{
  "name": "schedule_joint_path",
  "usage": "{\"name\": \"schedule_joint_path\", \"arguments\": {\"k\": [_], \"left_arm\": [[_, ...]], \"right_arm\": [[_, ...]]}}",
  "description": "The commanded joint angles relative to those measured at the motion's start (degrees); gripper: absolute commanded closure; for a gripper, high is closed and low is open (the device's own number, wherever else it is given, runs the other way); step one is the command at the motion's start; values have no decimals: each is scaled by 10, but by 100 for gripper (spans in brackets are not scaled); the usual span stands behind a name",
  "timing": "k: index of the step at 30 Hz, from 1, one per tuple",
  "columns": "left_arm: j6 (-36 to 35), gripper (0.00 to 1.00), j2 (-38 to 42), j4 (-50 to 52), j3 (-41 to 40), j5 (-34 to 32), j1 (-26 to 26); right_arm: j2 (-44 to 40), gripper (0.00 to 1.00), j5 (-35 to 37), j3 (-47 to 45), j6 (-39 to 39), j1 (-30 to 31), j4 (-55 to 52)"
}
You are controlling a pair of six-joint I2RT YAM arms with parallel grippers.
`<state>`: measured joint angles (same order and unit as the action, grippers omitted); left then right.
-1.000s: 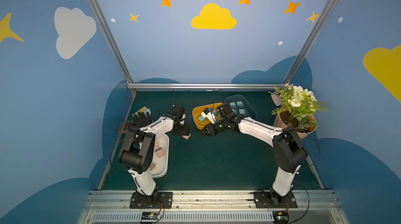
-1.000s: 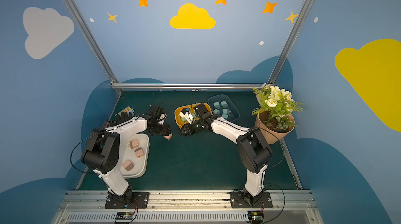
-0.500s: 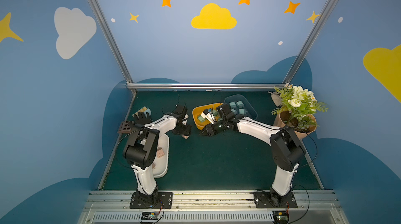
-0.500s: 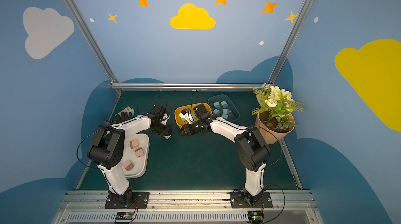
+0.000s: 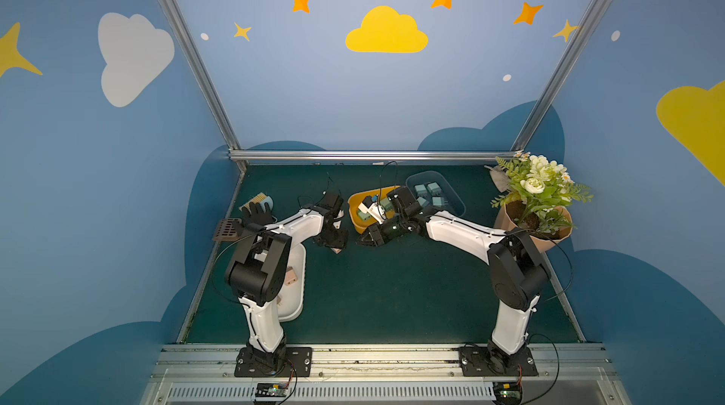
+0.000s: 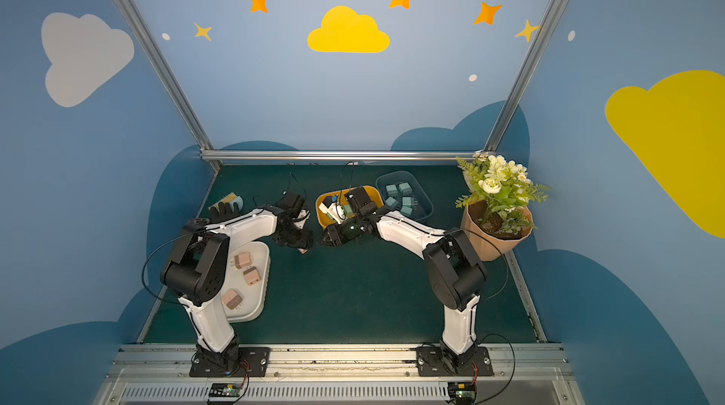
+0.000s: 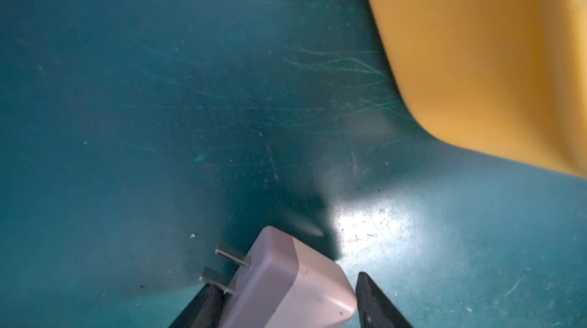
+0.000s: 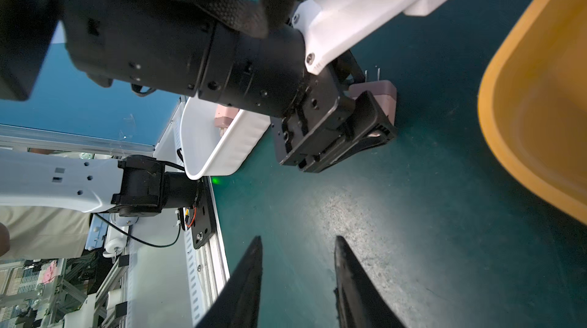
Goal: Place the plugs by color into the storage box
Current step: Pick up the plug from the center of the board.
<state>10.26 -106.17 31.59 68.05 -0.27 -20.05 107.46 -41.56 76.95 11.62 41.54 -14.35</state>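
A pink plug [image 7: 286,282] sits between my left gripper's [image 7: 287,291] fingers, prongs sticking out sideways, low over the green mat; the gripper is closing on it. Both top views show this plug [image 5: 336,250] [image 6: 303,251] under the left gripper [image 5: 333,244], just left of the yellow bin [image 5: 355,222]. My right gripper [image 8: 298,240] stands open and holds nothing, hovering over the mat beside the yellow bin's [image 8: 524,119] front. It faces the left gripper [image 6: 302,246] closely. The white tray [image 6: 261,265] holds three pink plugs [image 6: 251,276]. Teal plugs [image 5: 427,189] lie in the blue bin [image 5: 451,195].
A potted plant [image 5: 537,203] stands at the right edge of the mat. A brush [image 5: 259,201], a black glove [image 5: 255,212] and a brown grid piece [image 5: 227,228] lie at the back left. Light green plugs [image 5: 363,215] sit in the yellow bin.
My left gripper's jaws have narrowed onto the pink plug and the left arm's elbow has swung toward the middle. The right gripper has barely moved.
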Motion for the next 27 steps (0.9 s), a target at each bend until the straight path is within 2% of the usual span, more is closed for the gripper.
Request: {"name": "schedule_joint_path", "arguments": {"k": [1,12,21,27], "left_arm": [[-7,36,9,18,4,-9,-2],[-5,45,37,6,-10,-6,-12],[-8,47,94,-5,-38,-19,-14],[20,47,141,4,-64,-25,-15]], "right_arm": [[-8,62,-2,15,-4,9,-19],[-28,64,10,17,-9,35,-40],[-61,66,44,9,-20,50,-41],[-76,66,59,-8,-8,55,-23]]}}
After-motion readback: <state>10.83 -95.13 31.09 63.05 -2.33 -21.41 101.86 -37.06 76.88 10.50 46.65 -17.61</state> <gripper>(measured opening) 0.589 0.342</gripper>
